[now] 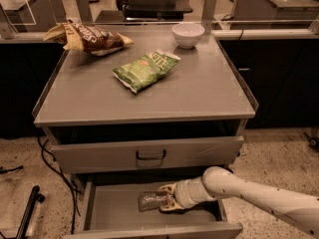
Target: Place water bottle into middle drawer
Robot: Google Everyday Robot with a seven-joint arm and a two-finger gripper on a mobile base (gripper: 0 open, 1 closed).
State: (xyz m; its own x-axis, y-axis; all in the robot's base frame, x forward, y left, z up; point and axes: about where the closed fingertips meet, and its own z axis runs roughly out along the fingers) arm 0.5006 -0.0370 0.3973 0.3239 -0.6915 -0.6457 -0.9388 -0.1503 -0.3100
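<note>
The water bottle (151, 200) lies on its side, low over or on the floor of the open middle drawer (112, 209), near the drawer's middle. My gripper (166, 201) reaches in from the right on a white arm and is shut around the bottle's right end. The bottle's cap end is hidden by my fingers. The drawer is pulled out below the cabinet, its floor bare to the left of the bottle.
Above the open drawer is a closed grey drawer front with a black bar handle (150, 155). On the cabinet top (209, 93) lie a green chip bag (144, 69), a brown chip bag (88, 38) and a white bowl (188, 34). Cables (52, 158) hang at the left.
</note>
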